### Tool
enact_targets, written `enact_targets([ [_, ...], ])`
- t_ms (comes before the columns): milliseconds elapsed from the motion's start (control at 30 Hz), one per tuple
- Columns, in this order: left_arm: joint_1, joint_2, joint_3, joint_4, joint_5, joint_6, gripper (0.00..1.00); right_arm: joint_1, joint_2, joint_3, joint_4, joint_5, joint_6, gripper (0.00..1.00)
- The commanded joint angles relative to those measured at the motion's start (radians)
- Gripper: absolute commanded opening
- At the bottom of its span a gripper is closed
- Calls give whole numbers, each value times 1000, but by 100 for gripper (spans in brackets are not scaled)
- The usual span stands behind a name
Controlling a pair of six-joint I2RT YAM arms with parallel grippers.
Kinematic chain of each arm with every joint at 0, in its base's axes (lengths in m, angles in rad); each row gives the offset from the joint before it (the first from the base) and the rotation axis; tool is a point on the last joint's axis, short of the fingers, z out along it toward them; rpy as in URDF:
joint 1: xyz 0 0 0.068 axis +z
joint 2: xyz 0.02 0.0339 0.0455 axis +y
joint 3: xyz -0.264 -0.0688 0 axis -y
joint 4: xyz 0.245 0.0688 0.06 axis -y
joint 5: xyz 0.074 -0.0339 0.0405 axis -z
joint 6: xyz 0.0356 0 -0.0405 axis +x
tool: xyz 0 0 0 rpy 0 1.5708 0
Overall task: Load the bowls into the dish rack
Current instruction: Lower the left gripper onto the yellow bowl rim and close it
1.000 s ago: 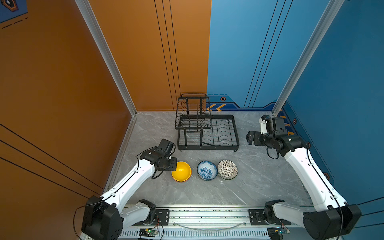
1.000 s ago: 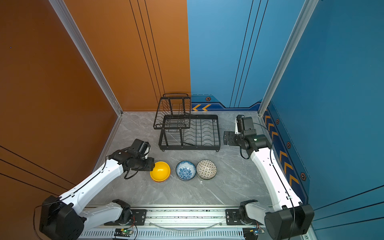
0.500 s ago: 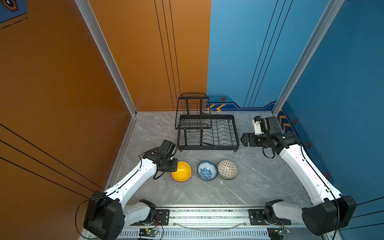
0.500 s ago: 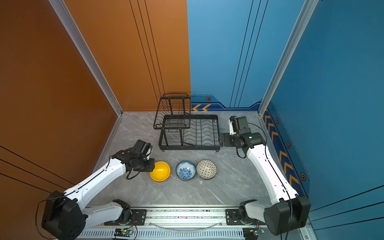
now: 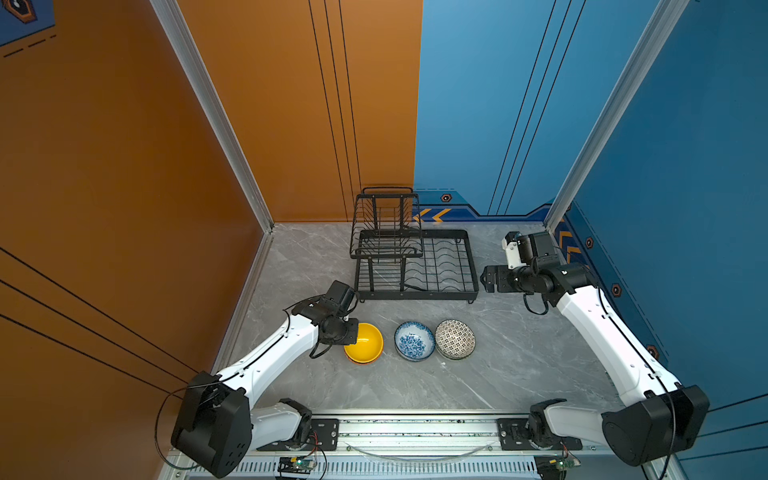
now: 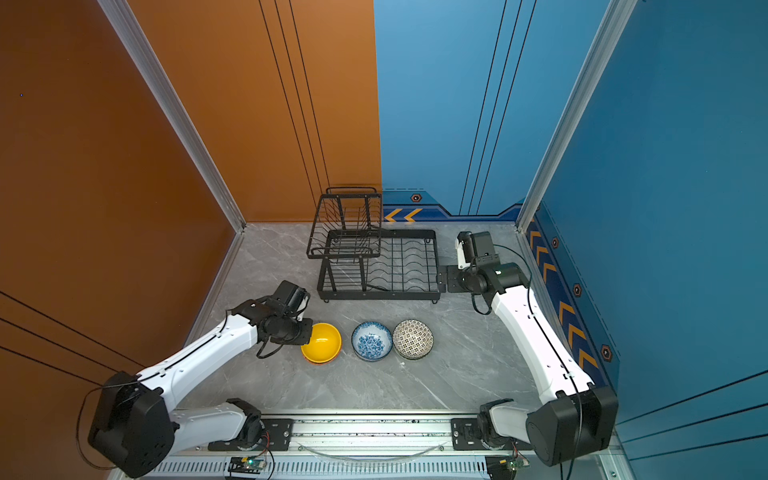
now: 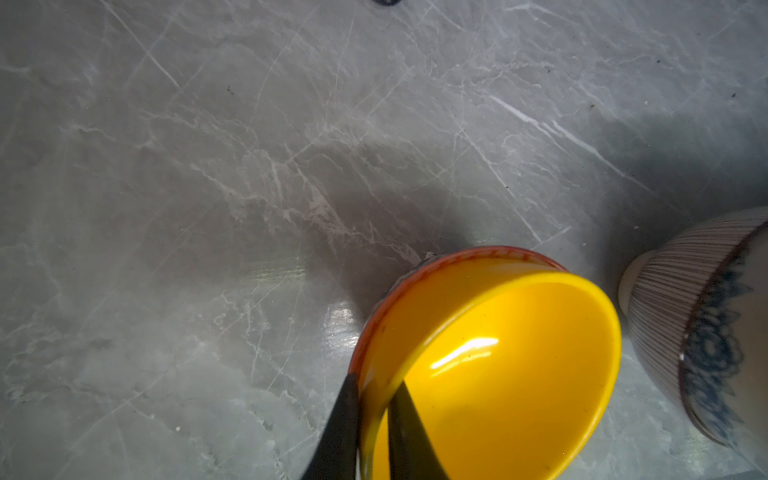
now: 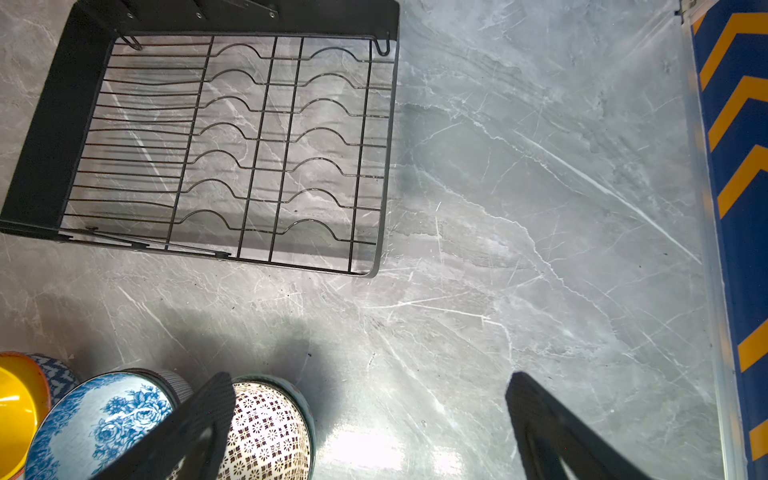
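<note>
Three bowl stacks stand in a row in front of the dish rack [image 5: 472,266] [image 6: 436,266] [image 8: 41,145]. My left gripper [image 5: 351,332] [image 6: 307,332] [image 7: 374,386] is shut on the wall of the yellow bowl [image 5: 368,343] [image 6: 324,343] [image 7: 519,365], one finger inside and one outside. That bowl sits tilted in an orange-rimmed bowl [image 7: 415,282]. The blue-white floral bowl [image 5: 414,340] [image 8: 99,419] rests in a line-patterned bowl [image 7: 681,291]. The black-white geometric bowl [image 5: 455,338] [image 8: 270,428] rests in a green-rimmed one [image 8: 305,403]. My right gripper [image 5: 488,280] [image 6: 442,278] [image 8: 368,378] hangs open and empty beside the rack's right side.
The rack's raised basket [image 5: 386,224] stands over its left half, near the back wall. A blue side wall with yellow chevrons [image 8: 735,166] runs close behind my right arm. Bare grey marble tabletop [image 5: 519,353] lies right of the bowls.
My left jaws have closed onto the yellow bowl's rim. My right arm has swung left toward the rack's right side, its jaws staying open.
</note>
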Motion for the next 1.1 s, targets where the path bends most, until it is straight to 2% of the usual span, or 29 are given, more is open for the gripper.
enact_targets([
  [0, -11, -4, 36, -36, -39, 23, 12, 6, 4, 31, -6, 18, -14, 100],
  [233, -17, -8, 57, -77, -73, 32, 1, 6, -2, 25, -6, 24, -18, 100],
  [567, -83, 35, 122, -155, -186, 47, 1, 6, -5, 20, -9, 26, -18, 100],
  [867, -147, 111, 152, -166, -235, 49, 6, 6, -16, 15, -17, 36, -20, 100],
  [1067, -159, 125, 154, -167, -230, 52, 16, 7, -19, 13, -21, 41, -24, 100],
])
